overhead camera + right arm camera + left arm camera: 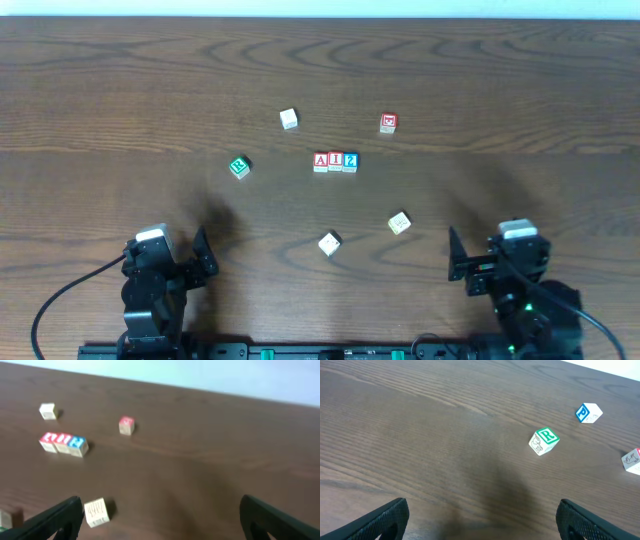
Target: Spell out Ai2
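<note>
Three blocks stand touching in a row at the table's middle: a red A block (320,161), a red I block (335,161) and a blue 2 block (350,161). The row also shows in the right wrist view, with its red blocks (49,441) to the left of the blue one (78,445). My left gripper (200,258) is open and empty near the front left edge. My right gripper (455,262) is open and empty near the front right edge. Both are far from the row.
Loose blocks lie around: a green R block (239,167) (543,441), a white block (289,120) (588,412), a red-topped block (388,123) (126,425), a yellowish block (399,223) (96,512) and a white block (329,243).
</note>
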Robot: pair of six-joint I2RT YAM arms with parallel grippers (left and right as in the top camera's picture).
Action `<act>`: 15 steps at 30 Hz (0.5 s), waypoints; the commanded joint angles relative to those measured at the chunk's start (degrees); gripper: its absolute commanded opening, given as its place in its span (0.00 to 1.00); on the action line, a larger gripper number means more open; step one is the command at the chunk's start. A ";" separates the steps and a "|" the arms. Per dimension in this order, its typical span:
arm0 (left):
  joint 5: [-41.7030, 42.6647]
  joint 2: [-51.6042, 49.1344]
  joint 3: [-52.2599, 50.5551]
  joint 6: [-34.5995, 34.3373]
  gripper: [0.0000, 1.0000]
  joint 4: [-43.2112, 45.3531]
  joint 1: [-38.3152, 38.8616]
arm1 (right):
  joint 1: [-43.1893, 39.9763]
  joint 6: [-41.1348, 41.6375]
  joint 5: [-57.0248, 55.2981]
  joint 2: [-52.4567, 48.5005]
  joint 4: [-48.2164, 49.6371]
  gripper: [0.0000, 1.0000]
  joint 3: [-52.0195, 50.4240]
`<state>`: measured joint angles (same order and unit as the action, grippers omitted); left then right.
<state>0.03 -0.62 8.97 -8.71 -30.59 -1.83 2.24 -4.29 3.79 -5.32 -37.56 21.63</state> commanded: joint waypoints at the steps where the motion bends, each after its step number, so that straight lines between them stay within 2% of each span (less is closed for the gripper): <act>1: -0.22 0.35 -0.76 1.01 0.95 0.24 -0.31 | 0.31 4.57 -0.57 3.98 0.57 0.99 -4.57; 10: -0.22 0.35 -0.76 1.01 0.95 0.24 -0.31 | 0.31 11.06 -0.37 5.03 0.50 0.99 -12.87; 15: -0.22 0.35 -0.76 1.01 0.96 0.24 -0.31 | 0.37 11.52 -0.57 5.01 -0.59 0.99 -12.66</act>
<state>0.03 -0.62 8.97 -8.71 -30.61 -1.83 2.24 5.39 3.55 -0.91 -37.91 9.41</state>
